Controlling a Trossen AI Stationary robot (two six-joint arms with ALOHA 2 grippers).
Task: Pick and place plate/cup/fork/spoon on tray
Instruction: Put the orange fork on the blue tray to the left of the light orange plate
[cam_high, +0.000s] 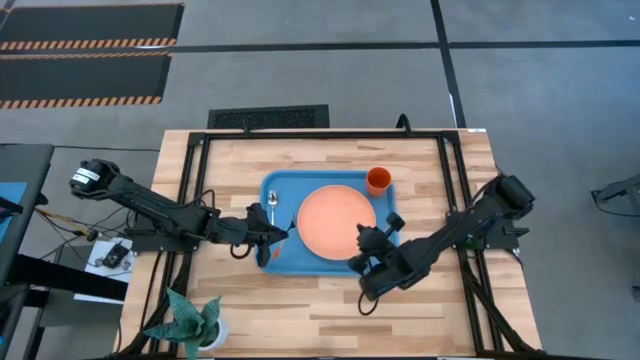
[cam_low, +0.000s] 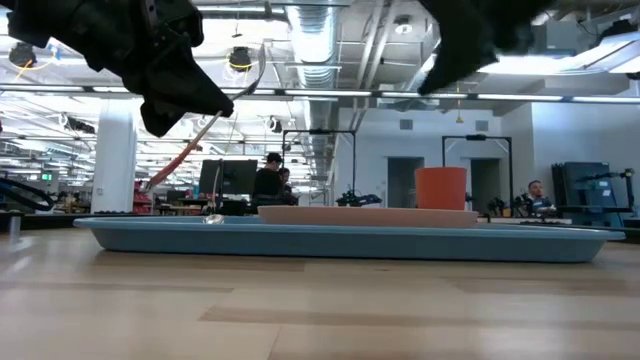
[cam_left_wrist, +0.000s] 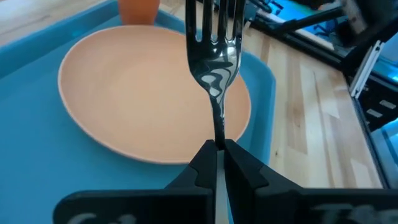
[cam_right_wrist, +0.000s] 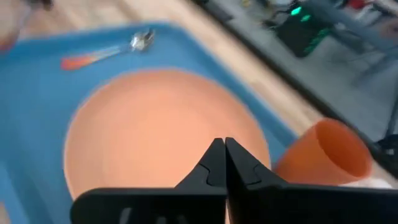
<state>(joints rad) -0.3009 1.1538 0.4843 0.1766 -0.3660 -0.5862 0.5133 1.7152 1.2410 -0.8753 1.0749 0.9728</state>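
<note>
The blue tray (cam_high: 283, 262) lies mid-table. On it rest the salmon plate (cam_high: 335, 220), the orange cup (cam_high: 378, 181) at its far right corner, and the spoon (cam_high: 272, 205) along its left side. My left gripper (cam_high: 283, 236) is over the tray's left part, shut on the fork (cam_left_wrist: 214, 43), whose silver tines point toward the plate (cam_left_wrist: 143, 93). The fork's handle sticks out below the fingers. My right gripper (cam_high: 362, 240) is shut with nothing in it, raised over the plate's near right edge (cam_right_wrist: 155, 143). My left gripper pinches the fork's thin metal neck (cam_left_wrist: 219, 132), just behind the tines, between its two fingers. The fingers lie across the fork and slant down from the table's left. The tines stick out ahead of the fingertips, and the fork is lifted clear above the tray.
A potted plant (cam_high: 190, 322) stands at the table's near left corner. A black frame (cam_high: 452, 180) runs along the table's sides. Bare wood lies in front of the tray (cam_high: 330, 310). People and desks show in the room beyond (cam_low: 270, 175).
</note>
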